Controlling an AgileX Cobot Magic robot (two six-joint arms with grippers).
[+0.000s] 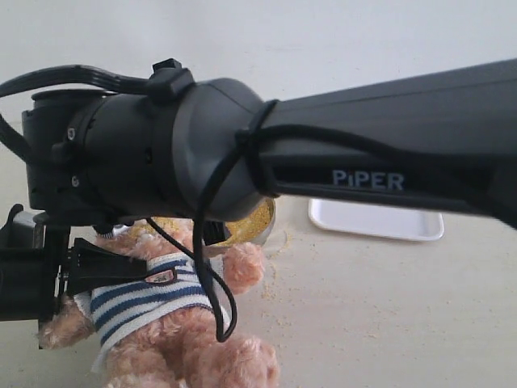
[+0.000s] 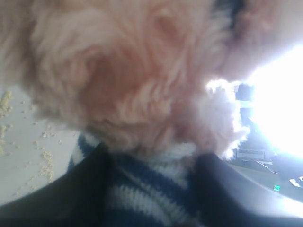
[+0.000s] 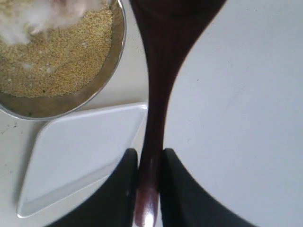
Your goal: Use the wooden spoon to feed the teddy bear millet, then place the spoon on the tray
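The teddy bear (image 1: 161, 323) sits at the lower left in its striped shirt. My left gripper (image 1: 97, 267) reaches in from the left onto the shirt; in the left wrist view the bear (image 2: 132, 80) fills the frame and the left gripper (image 2: 151, 165) is shut on its striped chest. My right gripper (image 3: 150, 153) is shut on the thin handle of the wooden spoon (image 3: 158, 71), whose bowl end runs out of frame. Millet (image 3: 57, 56) fills the metal bowl (image 3: 102, 85), with bear fur over its edge. The tray (image 3: 80, 151) lies beside the bowl.
The right arm (image 1: 363, 153) crosses the exterior view and hides its own gripper and the spoon. Behind it show part of the millet bowl (image 1: 254, 218) and the white tray (image 1: 376, 220). Loose grains (image 1: 275, 267) lie on the table near the bear.
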